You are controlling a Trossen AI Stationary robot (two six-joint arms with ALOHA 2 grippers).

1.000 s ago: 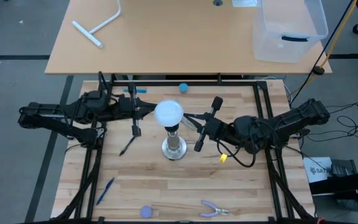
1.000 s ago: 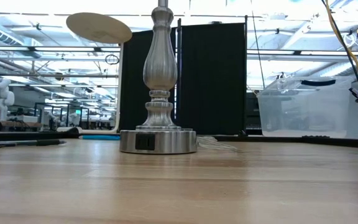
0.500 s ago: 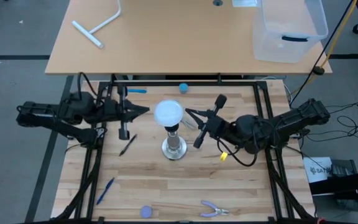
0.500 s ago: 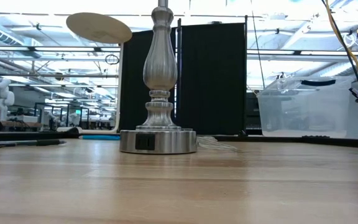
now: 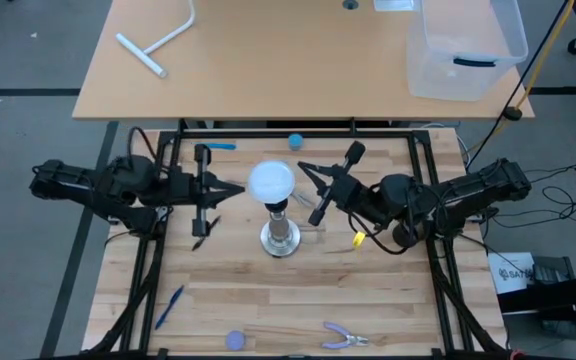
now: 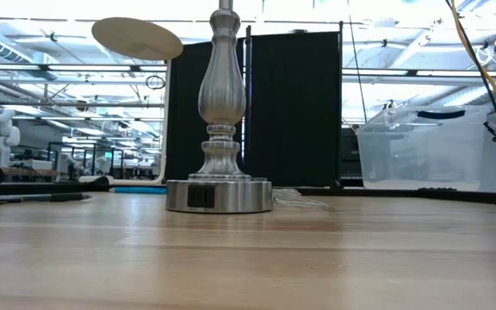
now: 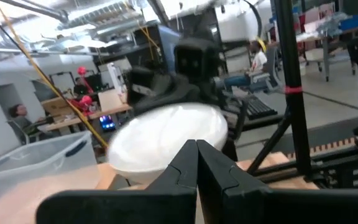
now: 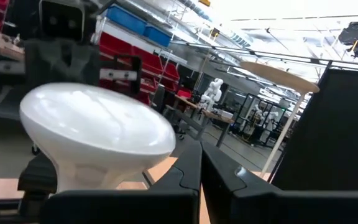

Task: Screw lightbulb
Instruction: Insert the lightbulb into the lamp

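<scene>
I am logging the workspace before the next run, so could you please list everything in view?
lightbulb: one, white, atop the lamp stand at table centre
lamp stand: one, silver, table centre
ball: one, blue, far edge of table
pen: one, blue, near left
pliers: one, purple handles, near edge
disc: one, blue, near edge
bin: one, clear, on far desk
left gripper: jaws shut, left of bulb
right gripper: jaws shut, right of bulb
</scene>
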